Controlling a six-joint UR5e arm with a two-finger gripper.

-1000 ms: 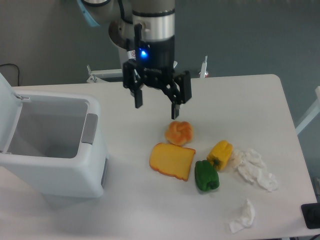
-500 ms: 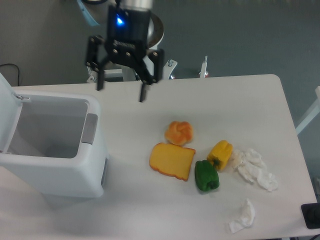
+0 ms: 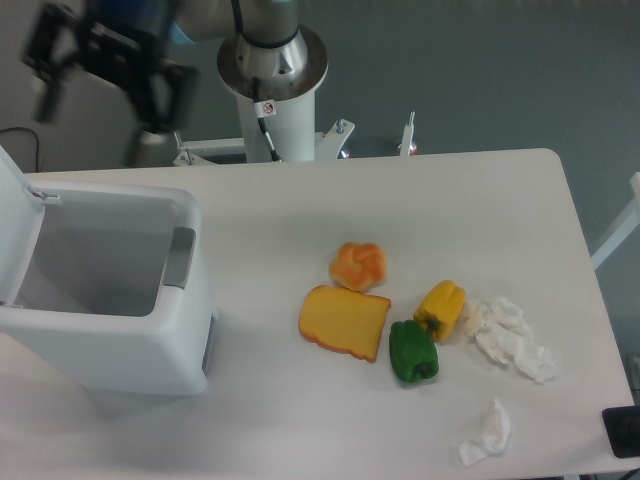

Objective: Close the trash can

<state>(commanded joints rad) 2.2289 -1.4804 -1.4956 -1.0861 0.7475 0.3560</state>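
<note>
The trash can [image 3: 110, 295] stands at the left edge of the table [image 3: 420, 190]. Its lid [image 3: 15, 215] is up, leaning at the left side, and the inside is open to see. A grey latch tab [image 3: 180, 256] sits on the right rim of the can.

The gripper [image 3: 90, 110] is blurred, high above the back-left corner of the table, beyond the can and touching nothing. Its two fingers [image 3: 150, 105] stand wide apart and hold nothing.

Toward the middle of the table lie an orange bun [image 3: 358, 265], a yellow bread slice [image 3: 344, 322], a green pepper [image 3: 413, 352] and a yellow pepper [image 3: 441, 309]. Crumpled white tissues [image 3: 510, 338] lie near the right edge, and one more tissue [image 3: 487, 433] near the front edge.
</note>
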